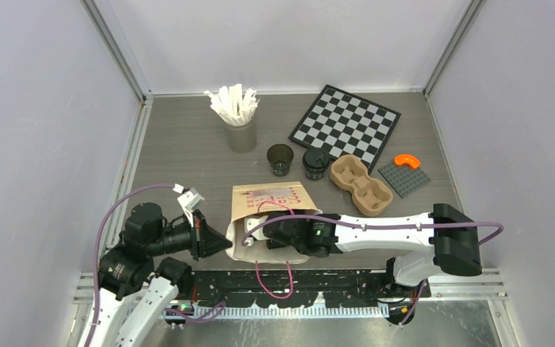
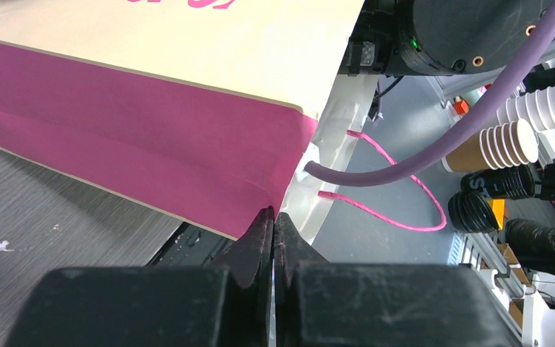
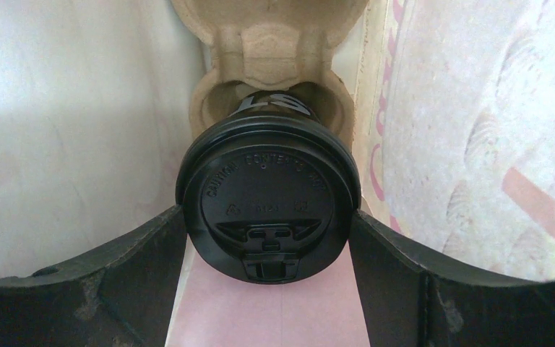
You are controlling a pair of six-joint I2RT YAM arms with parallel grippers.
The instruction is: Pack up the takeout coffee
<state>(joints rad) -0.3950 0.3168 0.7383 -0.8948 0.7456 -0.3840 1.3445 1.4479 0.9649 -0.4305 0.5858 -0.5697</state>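
Observation:
A paper bag (image 1: 273, 199) with pink sides is tilted up in the middle of the table, its raised mouth toward the arms. My left gripper (image 2: 273, 217) is shut on the edge of the bag's mouth, at its left corner (image 1: 229, 242). My right gripper (image 3: 267, 217) is deep inside the bag. Its fingers (image 3: 152, 246) press both sides of the lid of a black takeout coffee cup (image 3: 267, 191), which sits in a hole of a brown pulp carrier (image 3: 271, 43) inside the bag. On the table stand a lidded black cup (image 1: 316, 163) and an open black cup (image 1: 280, 158).
A second brown carrier (image 1: 361, 185) lies right of the cups. Behind stand a grey cup of white stirrers (image 1: 240, 119) and a checkerboard (image 1: 345, 124). A grey baseplate (image 1: 403, 178) with an orange piece (image 1: 407, 160) lies at the right. Pink bag handles (image 1: 274, 278) trail over the near edge.

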